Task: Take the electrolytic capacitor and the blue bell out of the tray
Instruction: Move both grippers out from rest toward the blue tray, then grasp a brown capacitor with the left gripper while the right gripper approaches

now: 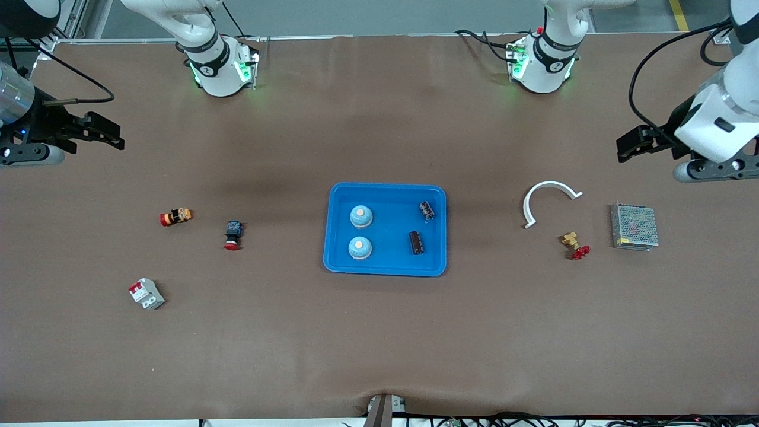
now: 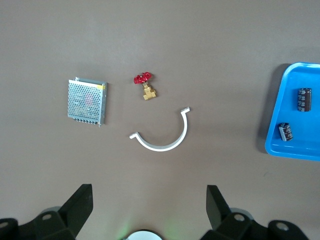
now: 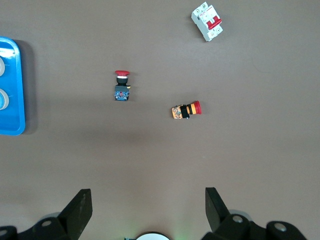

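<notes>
Nearest to the front camera I see a white circuit breaker (image 1: pixel 146 293), resting on the table toward the right arm's end. It is no part of my task.

My right gripper (image 1: pixel 98 135) hangs over bare table at the right arm's end, its two fingers wide apart and holding nothing. My left gripper (image 1: pixel 639 144) hangs at the left arm's end in the same way, also apart and empty. Near under the left gripper lie a white curved clip (image 1: pixel 548 200), a brass valve with red handle (image 1: pixel 575 244) and a grey mesh box (image 1: pixel 634 226).

The blue tray (image 1: pixel 385 267) is well apart from both grippers, between them at the table's middle. In it are two blue bells (image 1: pixel 361 216), one nearer to the camera than the other, and two dark capacitors (image 1: pixel 417 242) on the tray's side toward the left gripper. One capacitor looks tilted, though it is too small for me to be sure.

I judge that no step is started: everything is still in the tray. Next I would bring the left gripper over a capacitor, turn it across the body, then descend. The bells are closer to the right gripper's side, so the right arm would reach for one.
</notes>
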{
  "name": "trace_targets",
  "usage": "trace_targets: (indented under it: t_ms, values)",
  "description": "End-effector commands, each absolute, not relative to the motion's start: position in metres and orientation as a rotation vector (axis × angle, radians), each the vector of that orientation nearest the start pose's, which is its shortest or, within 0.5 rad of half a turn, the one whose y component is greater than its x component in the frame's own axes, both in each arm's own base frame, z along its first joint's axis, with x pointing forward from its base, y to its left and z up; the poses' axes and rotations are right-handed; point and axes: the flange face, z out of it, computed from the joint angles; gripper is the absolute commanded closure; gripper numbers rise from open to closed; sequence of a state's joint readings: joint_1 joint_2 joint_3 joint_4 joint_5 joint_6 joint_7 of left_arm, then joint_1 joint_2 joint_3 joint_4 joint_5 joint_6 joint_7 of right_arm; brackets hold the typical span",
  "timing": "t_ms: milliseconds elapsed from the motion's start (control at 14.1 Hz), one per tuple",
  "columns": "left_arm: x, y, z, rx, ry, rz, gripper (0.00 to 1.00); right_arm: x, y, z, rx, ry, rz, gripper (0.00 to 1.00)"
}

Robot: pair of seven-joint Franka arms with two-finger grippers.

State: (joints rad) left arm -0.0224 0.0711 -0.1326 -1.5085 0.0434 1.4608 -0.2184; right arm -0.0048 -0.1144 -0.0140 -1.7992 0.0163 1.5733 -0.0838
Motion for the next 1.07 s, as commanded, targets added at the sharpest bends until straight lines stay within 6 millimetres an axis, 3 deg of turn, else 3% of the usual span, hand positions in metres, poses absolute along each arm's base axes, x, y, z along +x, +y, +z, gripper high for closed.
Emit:
trace_targets:
  t_ms: [0, 285, 569, 996]
  values:
    - [0.558, -0.097, 0.584, -3.103, -0.185, 0.190, 0.00, 0.510, 0.005, 0.582, -3.106, -0.099, 0.135, 0.00]
    - [0.556, -0.124, 0.547, -3.122, -0.292, 0.222, 0.00, 0.518, 0.036, 0.572, -3.109, -0.043, 0.129, 0.00]
    - [0.545, -0.173, 0.499, -3.102, -0.433, 0.193, 0.00, 0.529, 0.095, 0.548, -3.119, 0.006, 0.127, 0.00]
    - [0.525, -0.254, 0.429, -3.089, -0.640, 0.164, 0.00, 0.541, 0.122, 0.523, -3.088, 0.001, 0.125, 0.00]
